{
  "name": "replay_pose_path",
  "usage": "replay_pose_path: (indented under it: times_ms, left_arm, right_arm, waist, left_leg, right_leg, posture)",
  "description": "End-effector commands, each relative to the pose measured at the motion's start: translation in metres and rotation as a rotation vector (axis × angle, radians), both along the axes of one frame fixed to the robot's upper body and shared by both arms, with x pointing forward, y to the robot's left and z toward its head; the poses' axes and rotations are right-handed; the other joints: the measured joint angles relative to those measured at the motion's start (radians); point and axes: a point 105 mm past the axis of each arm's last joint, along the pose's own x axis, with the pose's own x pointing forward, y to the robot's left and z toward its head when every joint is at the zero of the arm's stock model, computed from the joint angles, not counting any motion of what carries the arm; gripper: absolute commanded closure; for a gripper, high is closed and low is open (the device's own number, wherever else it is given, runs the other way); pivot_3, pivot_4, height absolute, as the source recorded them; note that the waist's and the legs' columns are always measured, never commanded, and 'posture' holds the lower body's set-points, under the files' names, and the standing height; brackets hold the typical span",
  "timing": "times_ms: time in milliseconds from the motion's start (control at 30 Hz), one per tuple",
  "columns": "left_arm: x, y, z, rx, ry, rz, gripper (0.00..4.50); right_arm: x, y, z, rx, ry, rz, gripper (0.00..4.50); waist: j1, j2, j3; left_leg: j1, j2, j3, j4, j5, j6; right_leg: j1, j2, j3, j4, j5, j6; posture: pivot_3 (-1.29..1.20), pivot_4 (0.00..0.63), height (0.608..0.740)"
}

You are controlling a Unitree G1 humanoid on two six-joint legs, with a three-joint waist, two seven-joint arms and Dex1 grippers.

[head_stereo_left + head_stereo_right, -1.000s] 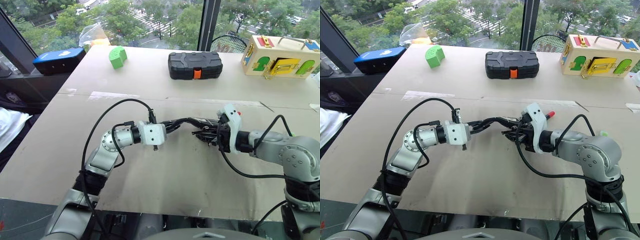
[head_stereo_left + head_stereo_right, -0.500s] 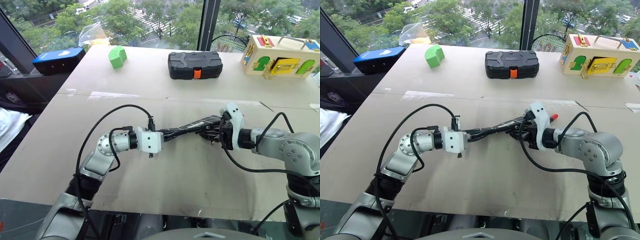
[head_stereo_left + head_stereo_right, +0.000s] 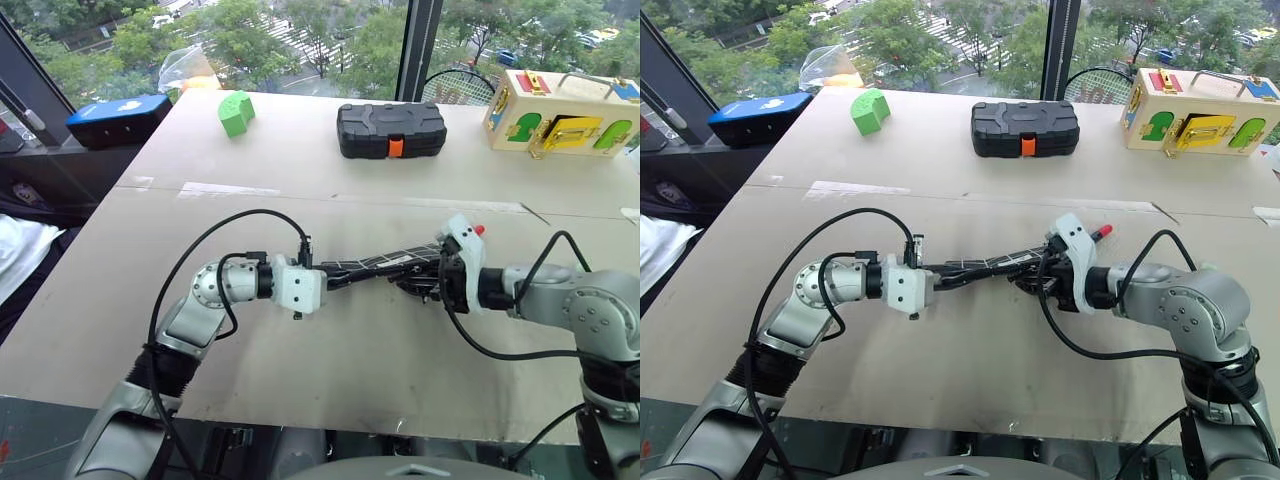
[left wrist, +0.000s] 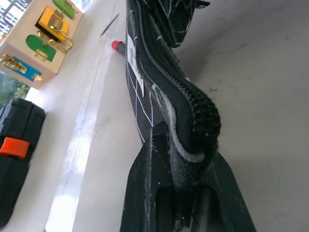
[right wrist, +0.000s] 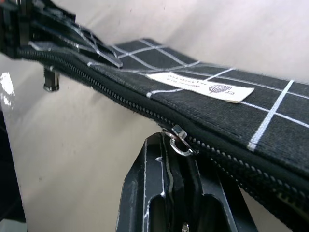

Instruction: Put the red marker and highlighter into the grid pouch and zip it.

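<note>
a: from the head view, where's the pouch?
b: the grid pouch [image 3: 375, 265] hangs stretched above the table [image 3: 330, 170], left gripper [image 3: 332, 276] clenched on one end, right gripper [image 3: 425, 283] at the other.
a: and the wrist views?
b: the right gripper is clamped on the zipper slider [image 5: 177, 141]; keep the pouch taut and pull along the teeth.

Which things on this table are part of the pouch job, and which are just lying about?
Job: grid pouch, stretched between the left gripper and the right gripper; red marker, its red tip showing behind the right wrist.

Lying about: black hard case, green curved block, wooden latch box, blue box.
</note>
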Motion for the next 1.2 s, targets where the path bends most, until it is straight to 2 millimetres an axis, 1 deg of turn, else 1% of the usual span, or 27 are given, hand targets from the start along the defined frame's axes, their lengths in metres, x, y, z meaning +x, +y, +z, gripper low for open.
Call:
replay_pose_path:
  times_ms: [33, 333, 433, 533, 667, 867, 1000, 1200]
  left_arm:
    - [-0.007, -0.014, 0.015, -0.025, -0.043, -0.079, 4.5]
    - [-0.014, -0.019, 0.011, 0.005, 0.001, -0.141, 4.5]
    - [-0.015, -0.021, 0.011, 0.008, 0.009, -0.152, 4.5]
    - [-0.015, -0.023, 0.012, 0.007, 0.012, -0.155, 4.5]
    - [-0.011, -0.024, 0.015, -0.018, 0.019, -0.124, 4.5]
    - [-0.005, -0.024, 0.019, -0.041, 0.025, -0.078, 4.5]
    - [0.002, -0.024, 0.023, -0.082, 0.04, -0.021, 4.5]
    - [0.007, -0.023, 0.026, -0.111, 0.051, 0.021, 4.5]
  right_arm:
    - [-0.012, 0.003, 0.009, 0.024, -0.022, 0.056, 4.48]
    - [-0.02, 0.004, 0.004, 0.022, -0.002, 0.053, 4.48]
    - [-0.022, 0.007, 0.003, 0.031, 0.0, 0.059, 4.48]
    - [-0.024, 0.017, 0.005, 0.054, -0.002, 0.08, 4.48]
    - [-0.027, 0.023, 0.007, 0.071, -0.007, 0.099, 4.48]
    - [-0.027, 0.021, 0.008, 0.07, -0.009, 0.092, 4.48]
    - [-0.028, 0.019, 0.008, 0.068, -0.011, 0.093, 4.48]
    - [-0.027, 0.012, 0.006, 0.057, -0.006, 0.059, 4.48]
  waist:
    - [0.001, 0.0, 0.0]
    - [0.0, 0.0, 0.0]
    - [0.0, 0.0, 0.0]
    - [0.0, 0.0, 0.0]
    - [0.0, 0.0, 0.0]
    - [0.0, 0.0, 0.0]
    - [0.0, 0.0, 0.0]
    - [0.0, 0.0, 0.0]
  left_leg:
    - [0.0, 0.0, 0.0, 0.0, 0.0, 0.0]
    - [0.0, 0.0, 0.0, -0.001, 0.0, 0.0]
    - [0.0, 0.0, 0.0, -0.001, 0.0, 0.0]
    - [0.0, 0.0, 0.0, -0.002, 0.0, 0.0]
    - [0.0, 0.0, 0.0, -0.002, 0.0, 0.0]
    - [0.0, 0.0, 0.0, -0.002, 0.0, 0.0]
    - [0.0, 0.0, 0.0, -0.002, 0.0, 0.0]
    - [0.0, 0.0, 0.0, -0.002, 0.0, 0.0]
  right_leg:
    - [0.0, 0.0, 0.0, 0.0, 0.0, 0.0]
    - [0.0, 0.0, 0.0, -0.001, 0.0, 0.0]
    - [0.0, 0.0, 0.0, -0.001, 0.0, 0.0]
    - [0.0, 0.0, 0.0, -0.001, 0.0, 0.0]
    - [0.0, 0.001, 0.0, -0.001, 0.0, 0.0]
    - [0.0, 0.001, 0.0, -0.002, 0.0, 0.0]
    - [0.0, 0.001, 0.0, -0.002, 0.0, 0.0]
    - [0.0, 0.001, 0.0, -0.002, 0.0, 0.0]
  posture:
    - [0.0, 0.15, 0.74]
    - [0.0, 0.15, 0.74]
    - [0.0, 0.15, 0.74]
    - [0.0, 0.15, 0.74]
    - [0.0, 0.15, 0.74]
    - [0.0, 0.15, 0.74]
    - [0.0, 0.15, 0.74]
    - [0.0, 0.15, 0.74]
